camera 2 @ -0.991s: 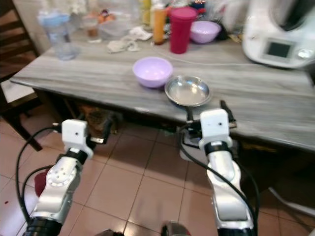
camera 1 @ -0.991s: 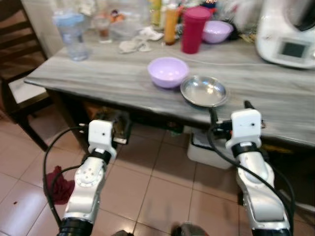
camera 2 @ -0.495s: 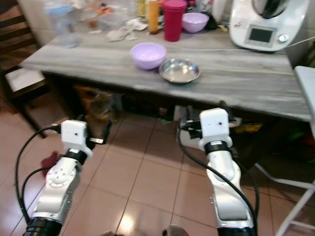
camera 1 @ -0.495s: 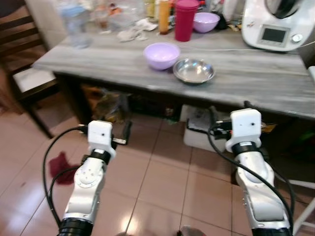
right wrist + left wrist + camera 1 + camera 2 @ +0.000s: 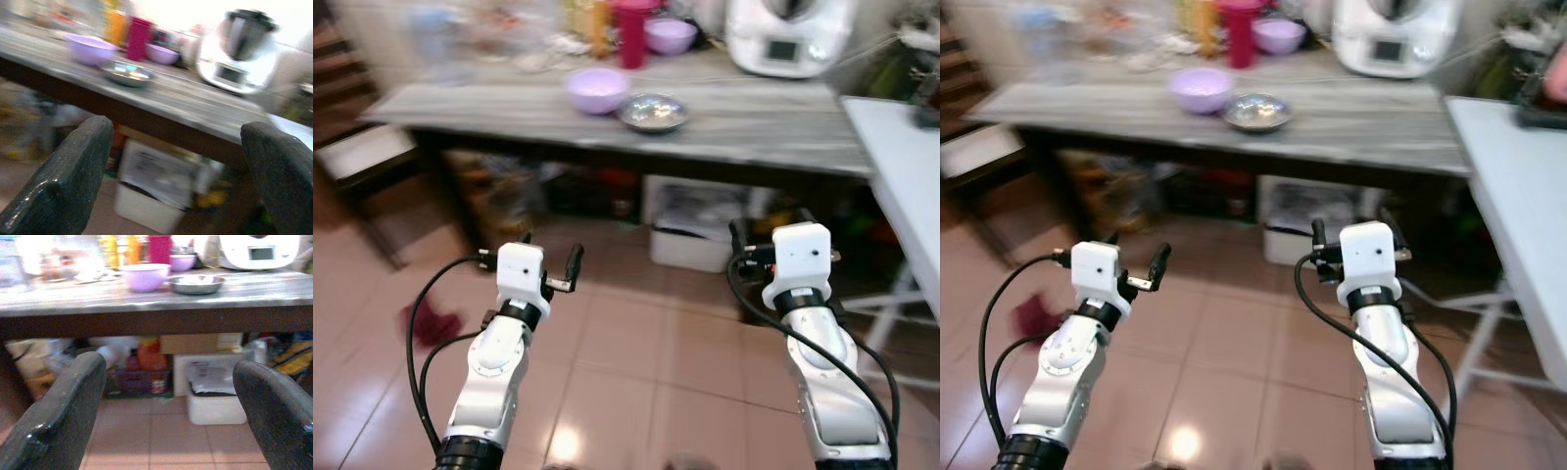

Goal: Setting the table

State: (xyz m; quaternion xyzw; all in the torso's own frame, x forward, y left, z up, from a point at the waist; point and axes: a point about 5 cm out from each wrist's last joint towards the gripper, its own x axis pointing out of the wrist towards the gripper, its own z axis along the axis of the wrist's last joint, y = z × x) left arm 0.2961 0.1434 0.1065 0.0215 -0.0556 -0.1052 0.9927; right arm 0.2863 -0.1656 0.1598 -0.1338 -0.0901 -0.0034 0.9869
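A lilac bowl (image 5: 595,90) and a shallow steel bowl (image 5: 652,112) stand side by side near the front edge of the grey wooden table (image 5: 754,108), well ahead of me. Both arms are held out above table height over the tiled floor, short of the table. My left gripper (image 5: 168,406) is open with nothing between its fingers (image 5: 58,416). The right gripper (image 5: 176,171) is open too and holds nothing. The head views are blurred.
At the table's back stand a red cup (image 5: 631,20), a second lilac bowl (image 5: 669,34), bottles and a white kitchen appliance (image 5: 788,34). A white bin (image 5: 690,240) and bags sit under the table. A white table (image 5: 901,166) juts in at right; a red cloth (image 5: 429,323) lies left.
The whole picture has shifted: the camera has drawn back and swung right, so the table now lies farther off and a white table shows at right. Both grippers stay open and empty.
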